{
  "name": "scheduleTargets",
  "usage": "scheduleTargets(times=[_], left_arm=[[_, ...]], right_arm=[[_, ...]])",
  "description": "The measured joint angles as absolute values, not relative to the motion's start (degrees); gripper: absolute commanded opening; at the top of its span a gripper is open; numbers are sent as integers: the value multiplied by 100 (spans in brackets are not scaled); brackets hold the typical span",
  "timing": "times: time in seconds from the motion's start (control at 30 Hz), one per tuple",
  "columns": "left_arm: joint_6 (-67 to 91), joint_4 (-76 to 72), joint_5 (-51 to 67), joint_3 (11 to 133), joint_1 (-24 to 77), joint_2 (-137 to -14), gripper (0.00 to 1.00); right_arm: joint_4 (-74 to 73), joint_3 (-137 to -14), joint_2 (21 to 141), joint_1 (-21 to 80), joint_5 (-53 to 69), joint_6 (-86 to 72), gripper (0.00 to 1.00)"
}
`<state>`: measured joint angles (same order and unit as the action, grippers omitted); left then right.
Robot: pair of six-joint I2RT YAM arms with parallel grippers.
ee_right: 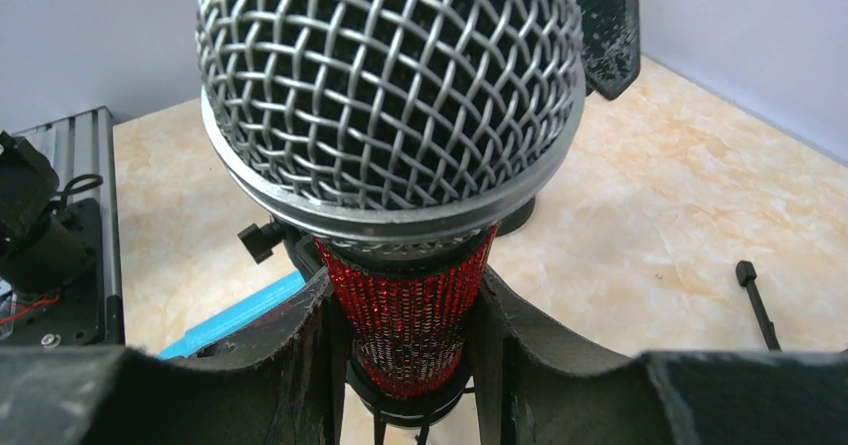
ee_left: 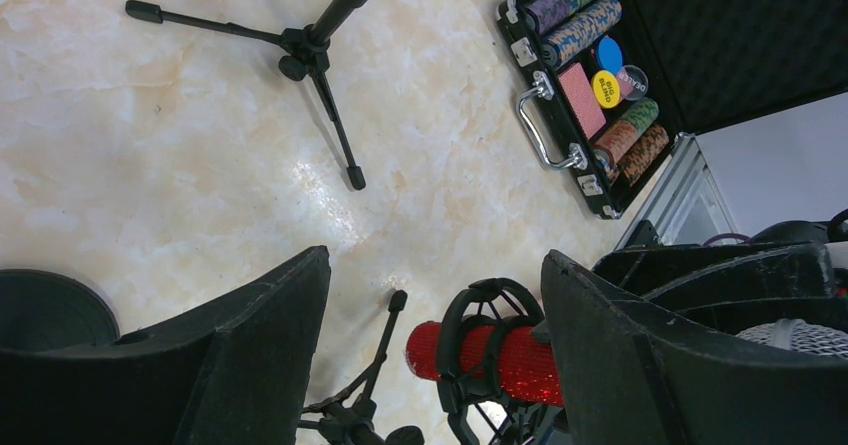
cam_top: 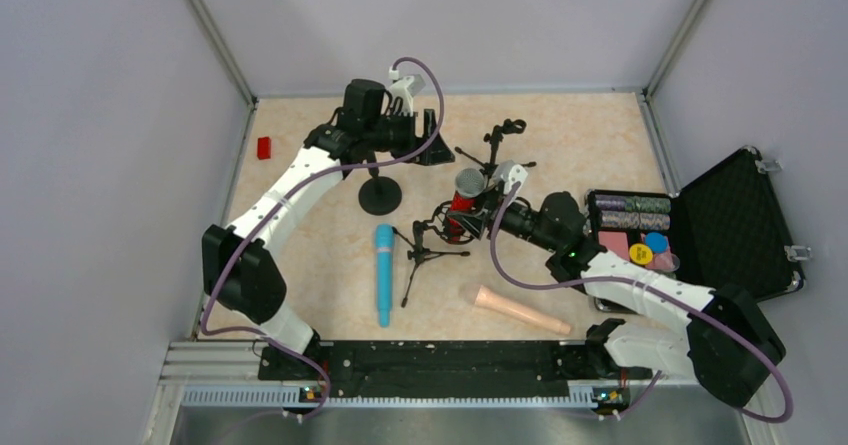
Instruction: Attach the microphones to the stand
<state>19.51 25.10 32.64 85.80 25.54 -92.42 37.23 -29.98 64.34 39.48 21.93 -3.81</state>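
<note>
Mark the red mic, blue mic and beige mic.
red mic (ee_right: 392,155), right wrist view, mesh head
blue mic (cam_top: 384,275), top view, middle of handle
beige mic (cam_top: 520,311), top view, middle of handle

- White-and-black left arm (cam_top: 300,180): reaches forward from its near-left base, elbow bent, wrist far out and angled rightward.
- Left end effector (ee_left: 435,257): black fingers (ee_left: 250,345) spread wide, nothing between them.
- White-and-black right arm (cam_top: 640,287): stretches leftward from its near-right base, low.
- Right end effector (ee_right: 405,305): fingers pressed on both sides of glittery red microphone with silver mesh head (ee_right: 390,95).
</note>
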Motion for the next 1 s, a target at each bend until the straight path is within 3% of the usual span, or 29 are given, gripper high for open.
scheduleTargets(times=[0.33,0.43,0.6,0.7,1.0], left_arm=[[1942,2510,3253,8580,2589,-9242,81],[1938,2510,3253,8580,2593,-9242,81],[1929,2512,3249,8580,2598,-9242,81],[1927,2512,3238,8580,2600,-9242,81],[1898,2515,3205,8580,2609,-9242,81]], right_arm=[[3717,-2873,6569,3964,2211,-298,0],[3750,-2853,6569,3964,2211,-305,14],[3760,-2853,6567,3964,2213,-329,52],[3649,-2856,6534,3962,2200,-390,69],[3024,-2958,6112,3959,2064,-480,88]])
